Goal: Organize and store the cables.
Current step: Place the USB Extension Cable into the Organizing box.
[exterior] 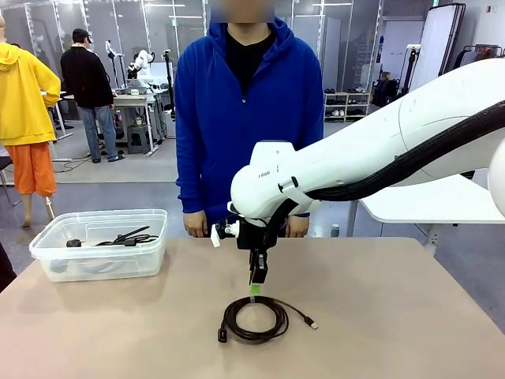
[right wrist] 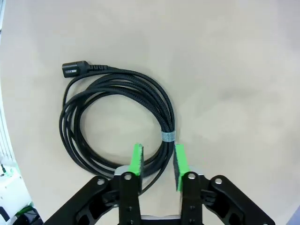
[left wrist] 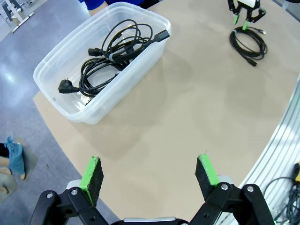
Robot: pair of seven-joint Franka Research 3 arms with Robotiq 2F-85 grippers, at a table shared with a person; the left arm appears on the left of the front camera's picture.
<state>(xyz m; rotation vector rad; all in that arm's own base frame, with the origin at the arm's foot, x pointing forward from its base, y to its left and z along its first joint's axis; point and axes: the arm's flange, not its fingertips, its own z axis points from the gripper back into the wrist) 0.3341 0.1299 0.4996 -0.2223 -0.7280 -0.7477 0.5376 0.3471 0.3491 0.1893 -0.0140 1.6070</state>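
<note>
Your right gripper [right wrist: 157, 161] straddles the coiled black cable [right wrist: 117, 122], fingers apart but narrow. Next, close on the coil and carry it to the clear bin [exterior: 47, 241].

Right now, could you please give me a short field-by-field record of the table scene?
table: tan top
coiled cable: lying flat near the middle of the table, bound by a grey tie
clear bin: at the robot's left, black cables inside
right gripper: just above the coil, jaws apart around its strands
left gripper: open over bare table
person: standing at the far side
</note>
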